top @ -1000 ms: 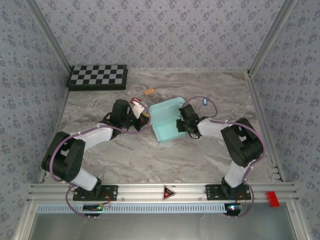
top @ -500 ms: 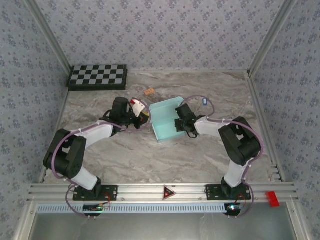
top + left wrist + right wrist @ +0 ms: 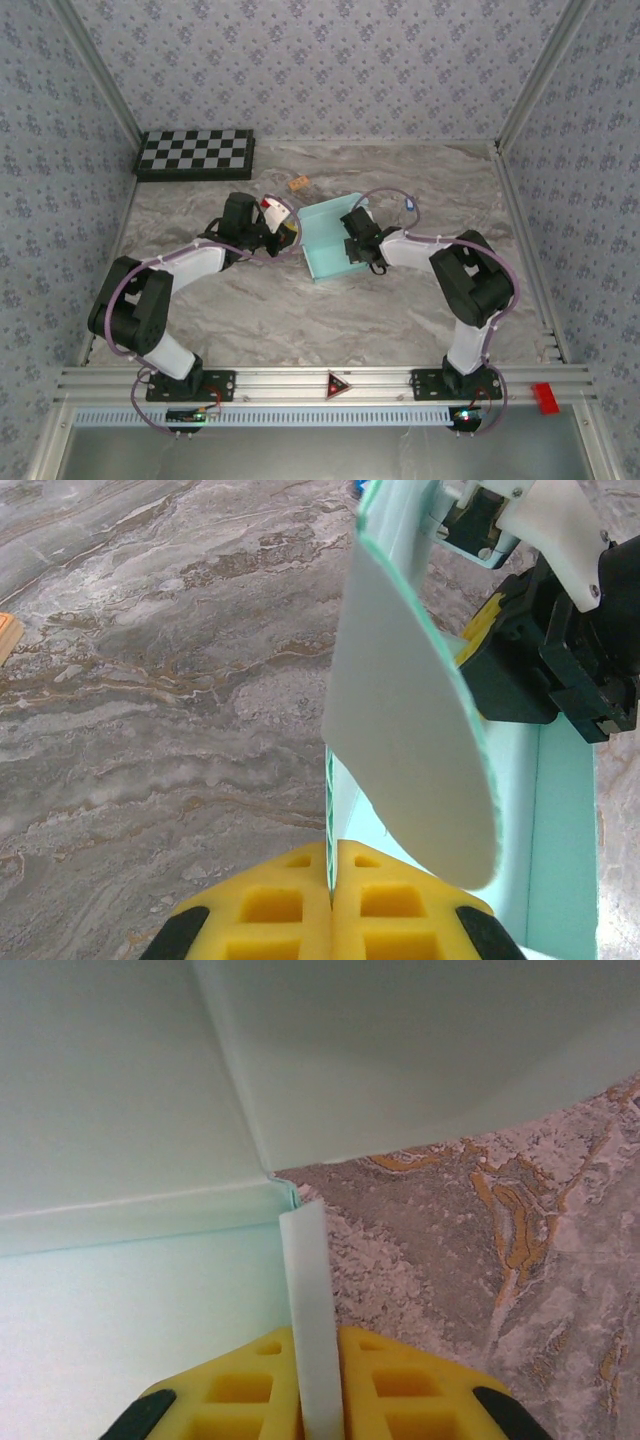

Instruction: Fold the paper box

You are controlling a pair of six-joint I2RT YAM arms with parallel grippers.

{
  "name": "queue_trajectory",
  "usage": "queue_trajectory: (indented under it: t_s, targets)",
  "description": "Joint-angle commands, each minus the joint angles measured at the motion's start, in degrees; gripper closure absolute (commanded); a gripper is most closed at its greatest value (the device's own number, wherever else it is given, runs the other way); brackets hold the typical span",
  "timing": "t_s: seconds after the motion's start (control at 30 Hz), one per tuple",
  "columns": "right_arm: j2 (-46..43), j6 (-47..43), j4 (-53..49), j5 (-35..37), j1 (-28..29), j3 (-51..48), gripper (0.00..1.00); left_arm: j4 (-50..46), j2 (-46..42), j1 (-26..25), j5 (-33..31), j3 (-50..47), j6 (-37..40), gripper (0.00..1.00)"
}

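The pale aqua paper box [image 3: 328, 240] stands half-formed at the middle of the marbled table, open side up, between both arms. At its left wall my left gripper [image 3: 289, 237] is shut on the cardboard edge. In the left wrist view the thin wall [image 3: 329, 810] runs into the closed yellow fingers [image 3: 270, 910], and a rounded flap [image 3: 410, 740] curls over the box floor. My right gripper [image 3: 356, 246] is part open around the box's right wall. The right wrist view shows a white folded wall strip [image 3: 312, 1310] between yellow fingers [image 3: 400, 1390], with box panels [image 3: 120, 1090] above.
A black-and-white checkerboard [image 3: 196, 153] lies at the back left. A small orange-brown block [image 3: 298, 183] sits on the table behind the box. A red block [image 3: 545, 396] rests on the front rail at right. Patterned walls enclose the table.
The right gripper has turned slightly at the box's right wall, and the box has barely moved. The left gripper has stayed shut on the left wall.
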Motion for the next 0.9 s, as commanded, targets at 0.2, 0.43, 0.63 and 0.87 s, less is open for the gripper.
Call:
queue_trajectory:
  t_s: [0.2, 0.43, 0.63, 0.87]
  targets:
    - [4.33, 1.85, -9.53, 9.62, -0.6, 0.4, 0.84, -4.52, 1.08, 1.01, 0.75, 1.62, 1.9, 1.0]
    - [5.85, 2.61, -12.67, 12.87, -0.07, 2.13, 0.85, -4.91, 1.07, 1.09, 0.77, 2.02, 2.53, 1.0]
    - [6.85, 3.12, -14.32, 14.17, 0.0, 2.97, 0.85, -5.5, 1.07, 1.38, 0.74, 2.24, 3.06, 1.0]
    - [8.14, 3.76, -16.38, 16.05, 0.11, 3.94, 0.85, -5.77, 1.03, 1.62, 0.96, 2.3, 3.42, 1.0]
